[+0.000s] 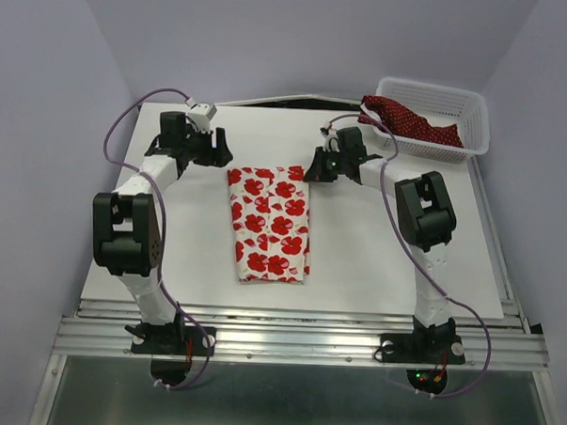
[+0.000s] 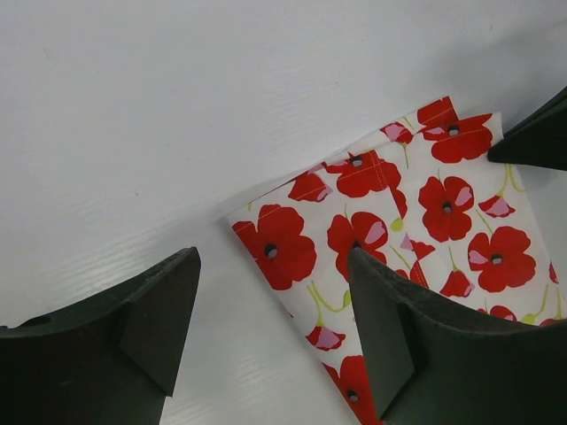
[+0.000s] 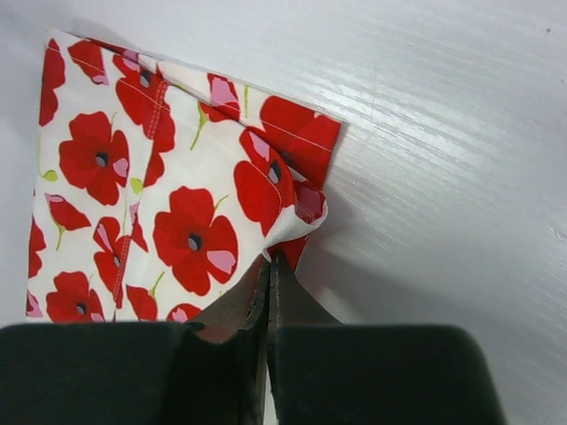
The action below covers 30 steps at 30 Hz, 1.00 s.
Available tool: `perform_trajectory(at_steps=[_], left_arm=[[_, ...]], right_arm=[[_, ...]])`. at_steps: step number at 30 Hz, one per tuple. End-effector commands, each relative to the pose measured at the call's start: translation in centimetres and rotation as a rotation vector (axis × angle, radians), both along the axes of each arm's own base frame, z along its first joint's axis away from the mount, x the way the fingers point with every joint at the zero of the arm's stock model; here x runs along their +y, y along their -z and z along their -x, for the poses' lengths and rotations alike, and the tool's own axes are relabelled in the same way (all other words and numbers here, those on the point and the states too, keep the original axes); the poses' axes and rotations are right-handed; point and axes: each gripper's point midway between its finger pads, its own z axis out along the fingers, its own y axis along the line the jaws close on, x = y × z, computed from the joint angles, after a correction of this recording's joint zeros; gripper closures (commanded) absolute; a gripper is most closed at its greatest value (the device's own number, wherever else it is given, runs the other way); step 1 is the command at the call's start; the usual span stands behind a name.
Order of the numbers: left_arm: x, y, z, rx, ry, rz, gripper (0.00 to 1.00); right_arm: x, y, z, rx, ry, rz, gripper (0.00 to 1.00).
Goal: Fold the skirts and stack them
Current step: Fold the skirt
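Note:
The white skirt with red poppies (image 1: 269, 221) lies folded into a narrow strip in the middle of the white table. My left gripper (image 1: 218, 159) is open just off the skirt's far left corner (image 2: 275, 248), both fingers over bare table. My right gripper (image 1: 313, 171) is shut on the skirt's far right corner (image 3: 301, 212), which is bunched up at the fingertips (image 3: 273, 266). The dark red dotted skirt (image 1: 410, 119) lies crumpled in the basket, hanging over its near left rim.
The white plastic lattice basket (image 1: 462, 100) stands at the table's far right corner. Bare white table (image 1: 150, 254) lies to the left and right of the poppy skirt. The right gripper's dark finger (image 2: 540, 133) shows at the right edge of the left wrist view.

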Motion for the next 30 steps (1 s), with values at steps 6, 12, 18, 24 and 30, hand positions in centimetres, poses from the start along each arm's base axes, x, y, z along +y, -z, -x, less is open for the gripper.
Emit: perform_trajectory(at_steps=[6,12,18,24,30], left_arm=[[0.0,-0.4,-1.1,-0.031,0.014,0.008,0.22],[0.0,0.0,-1.2,-0.028,0.018,0.004,0.22],[1.7,0.4,-1.3,-0.019,-0.011,-0.005,0.22],[1.8,0.0,-0.9,-0.025,0.01,-0.022,0.2],[2.4,-0.7,0.5,-0.069,0.028,-0.095,0.2]], right_arm=[[2.7,-7.0,-2.3,-0.179,-0.099,-0.136,0.99],[3.5,-4.4,-3.1,-0.132,-0.115,-0.153,0.99],[4.3,-2.0,-4.0,-0.108,-0.11,-0.146,0.99],[3.1,0.5,-2.8,-0.037,-0.078,-0.081,0.51],[2.2,-4.2,-1.6,-0.07,-0.049,-0.078,0.26]])
